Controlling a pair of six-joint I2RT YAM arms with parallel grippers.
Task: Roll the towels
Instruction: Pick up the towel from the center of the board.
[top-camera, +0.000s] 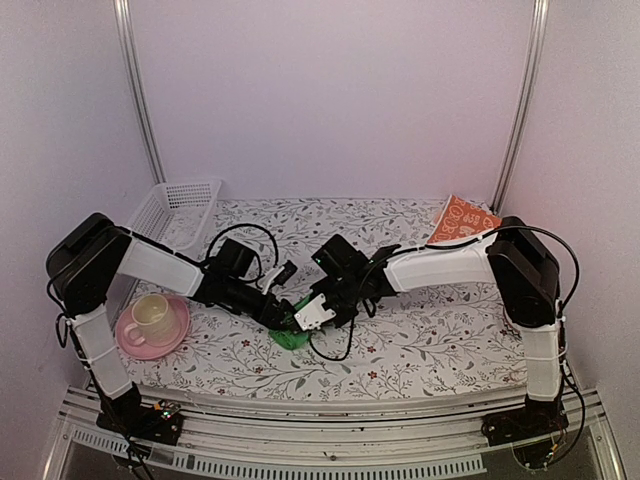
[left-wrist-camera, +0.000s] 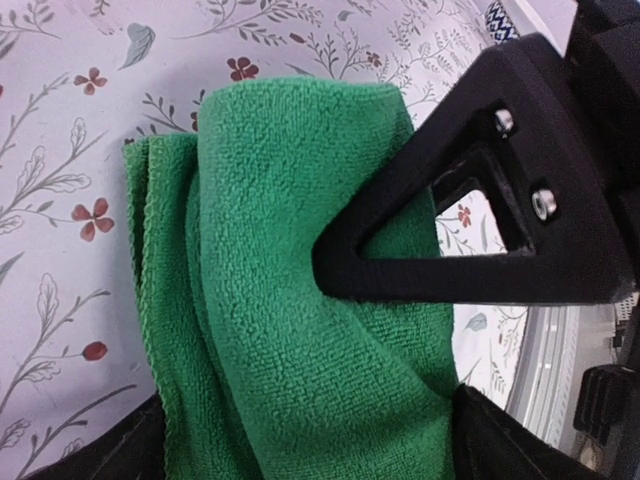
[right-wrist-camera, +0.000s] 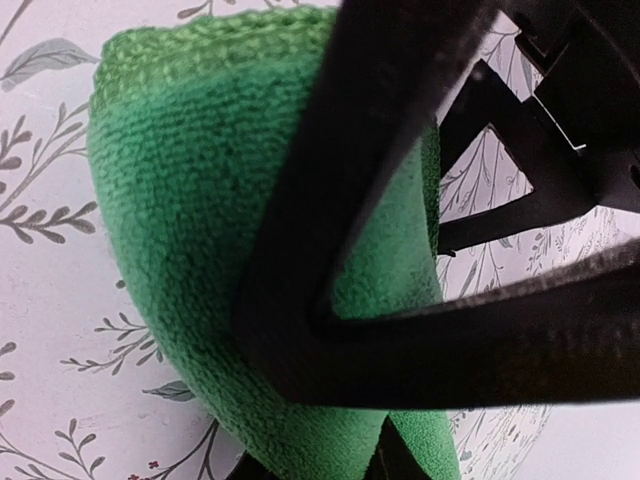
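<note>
The green towel (top-camera: 292, 338) lies bunched into a thick folded roll on the flowered tablecloth near the front middle. Both grippers meet over it. In the left wrist view the green towel (left-wrist-camera: 290, 270) fills the gap between my left gripper (left-wrist-camera: 305, 445) fingers, which hold it. In the right wrist view the green towel (right-wrist-camera: 180, 200) is pinched in my right gripper (right-wrist-camera: 315, 465). Each wrist view shows the other gripper's black triangular finger pressed against the cloth. The orange-red patterned towel (top-camera: 463, 218) lies flat at the back right, away from both grippers.
A white plastic basket (top-camera: 180, 205) stands at the back left. A pink saucer (top-camera: 175, 338) with a cream cup (top-camera: 150, 314) sits at the front left beside the left arm. The table's metal front edge (top-camera: 320, 410) runs close below the towel.
</note>
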